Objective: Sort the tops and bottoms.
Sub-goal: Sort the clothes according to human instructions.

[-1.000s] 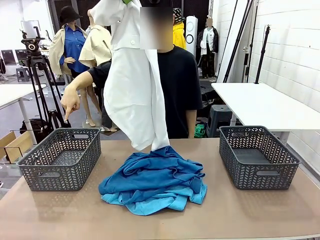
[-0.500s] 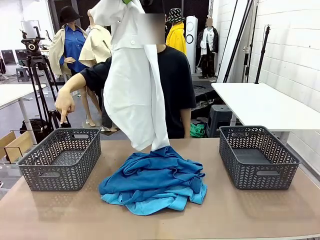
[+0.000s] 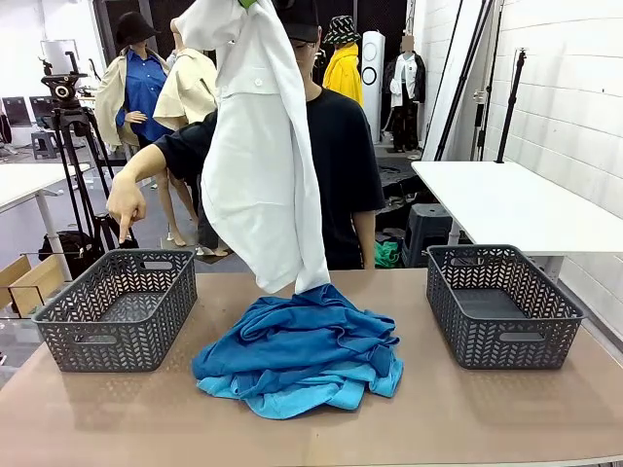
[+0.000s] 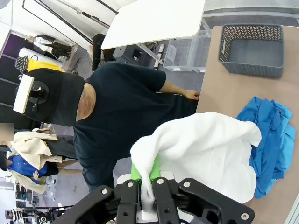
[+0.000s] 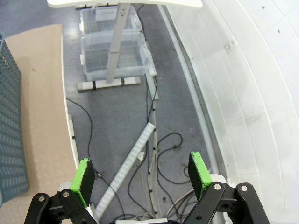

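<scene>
The tan table (image 3: 467, 418) carries two dark grey lattice baskets, the left basket (image 3: 117, 309) and the right basket (image 3: 501, 304), one near each end. Between them, at the middle of the table, lies a crumpled pile of blue shirts (image 3: 292, 355): royal-blue cloth on top, a sky-blue shirt (image 3: 292, 401) spread underneath. The white shirt (image 3: 263, 165) hangs high above this pile, and its lowest fold reaches down to the top of the heap.

In the left wrist view the left gripper (image 4: 145, 171) has its fingers clenched on a bunch of that white shirt, green pads pressed into the cloth. The right gripper (image 5: 142, 175) hangs off the table's end, over grey floor (image 5: 107, 121) with loose cables (image 5: 156, 140) and clear storage bins (image 5: 114, 56). Its fingers are released and spread wide.

A person in a black T-shirt (image 3: 341, 165) stands at the far side, and one hand (image 3: 127, 206) points down above the left basket. Behind are a white table (image 3: 516, 204), a camera tripod (image 3: 68, 126) and a white tiled wall (image 3: 574, 97).
</scene>
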`<state>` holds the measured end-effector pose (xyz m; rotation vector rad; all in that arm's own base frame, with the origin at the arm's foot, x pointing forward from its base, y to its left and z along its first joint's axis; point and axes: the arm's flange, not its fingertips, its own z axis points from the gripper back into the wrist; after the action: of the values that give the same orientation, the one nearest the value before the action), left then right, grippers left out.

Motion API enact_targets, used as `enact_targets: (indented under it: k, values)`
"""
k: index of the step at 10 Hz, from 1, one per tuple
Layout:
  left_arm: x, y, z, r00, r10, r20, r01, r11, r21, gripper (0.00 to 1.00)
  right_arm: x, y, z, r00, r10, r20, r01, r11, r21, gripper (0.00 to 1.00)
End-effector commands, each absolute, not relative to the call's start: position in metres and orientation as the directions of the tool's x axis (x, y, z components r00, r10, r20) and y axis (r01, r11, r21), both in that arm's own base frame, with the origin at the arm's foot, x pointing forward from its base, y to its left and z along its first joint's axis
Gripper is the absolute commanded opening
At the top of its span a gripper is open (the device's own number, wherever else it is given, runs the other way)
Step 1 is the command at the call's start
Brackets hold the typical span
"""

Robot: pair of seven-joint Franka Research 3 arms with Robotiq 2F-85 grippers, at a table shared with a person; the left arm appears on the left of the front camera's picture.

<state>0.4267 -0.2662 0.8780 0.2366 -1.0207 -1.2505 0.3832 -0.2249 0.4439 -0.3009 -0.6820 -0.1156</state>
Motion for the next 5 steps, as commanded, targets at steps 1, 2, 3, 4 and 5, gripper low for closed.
enact_targets:
  k: [1, 2, 3, 4, 5]
  values:
    - [0.424, -0.263, 0.884, -0.049, -0.862, 0.505, 0.659, 0.352, 0.665, 0.00, 0.383, -0.225, 0.443, 0.777, 0.000, 0.630, 0.195, 0.951, -0.241, 1.00]
    - [0.424, -0.263, 0.884, -0.049, -0.862, 0.505, 0.659, 0.352, 0.665, 0.00, 0.383, -0.225, 0.443, 0.777, 0.000, 0.630, 0.195, 0.951, -0.241, 1.00]
    - [0.427, -0.266, 0.878, -0.038, -0.861, 0.507, 0.669, 0.355, 0.653, 0.00, 0.383, -0.225, 0.443, 0.777, 0.000, 0.630, 0.195, 0.951, -0.241, 1.00]
    - [0.442, -0.240, 0.897, 0.012, -0.865, 0.501, 0.592, 0.410, 0.694, 0.00, 0.383, -0.225, 0.443, 0.777, 0.000, 0.630, 0.195, 0.951, -0.241, 1.00]
    - [0.453, -0.214, 0.917, 0.070, -0.854, 0.515, 0.552, 0.463, 0.693, 0.00, 0.383, -0.225, 0.443, 0.777, 0.000, 0.630, 0.195, 0.951, -0.241, 1.00]
